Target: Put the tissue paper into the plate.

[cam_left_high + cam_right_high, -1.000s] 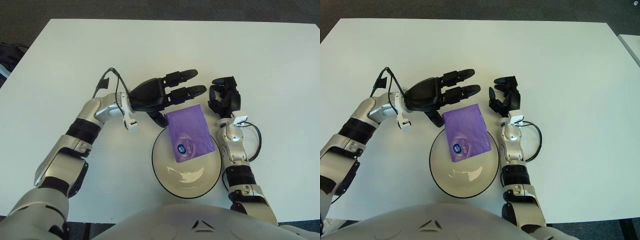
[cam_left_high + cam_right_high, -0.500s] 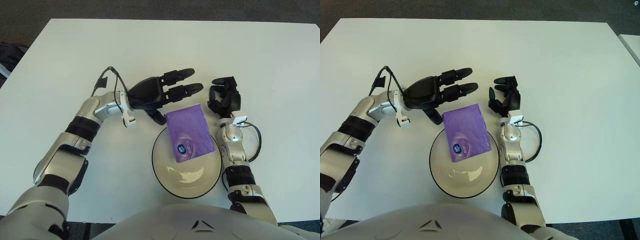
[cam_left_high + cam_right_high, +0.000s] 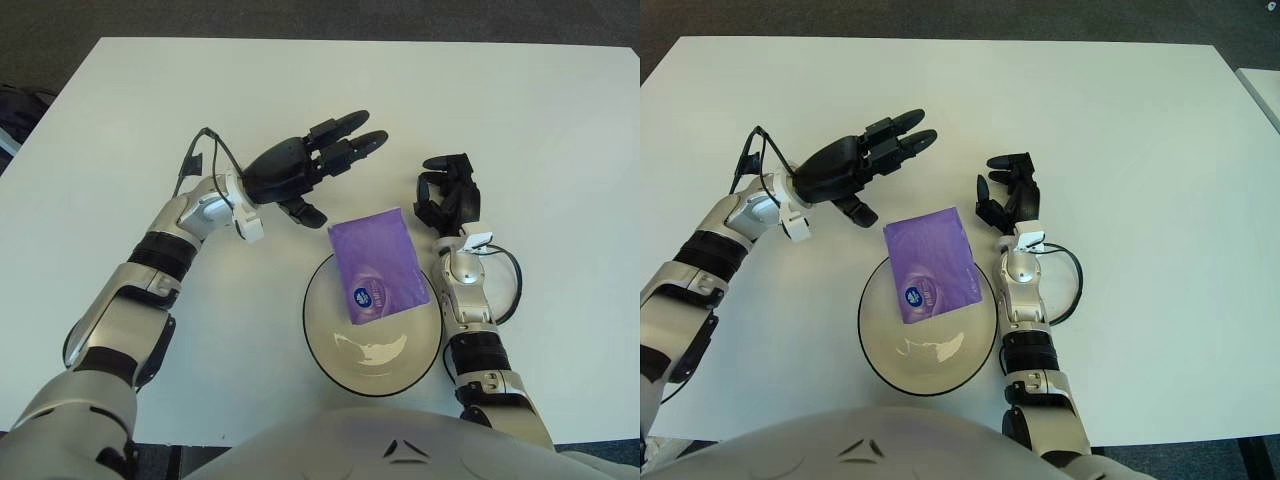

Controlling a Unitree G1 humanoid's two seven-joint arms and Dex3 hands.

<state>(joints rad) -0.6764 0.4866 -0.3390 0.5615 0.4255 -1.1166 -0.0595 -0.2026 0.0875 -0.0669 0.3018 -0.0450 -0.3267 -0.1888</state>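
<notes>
A purple tissue pack (image 3: pixel 377 264) with a round blue-and-white label lies tilted in the white, dark-rimmed plate (image 3: pixel 335 350), its far end leaning over the plate's rim. My left hand (image 3: pixel 310 165) hovers up and to the left of the pack, fingers spread, holding nothing and apart from the pack. My right hand (image 3: pixel 449 194) shows just right of the plate, fingers loosely curled, holding nothing.
The plate sits on a white table (image 3: pixel 520 120) near its front edge. A black cable loop (image 3: pixel 508 290) hangs at my right forearm. Dark floor lies beyond the table's far edge.
My left hand has drawn away from the tissue pack, moving up and to the left. The pack stays in the plate. The right hand has not moved.
</notes>
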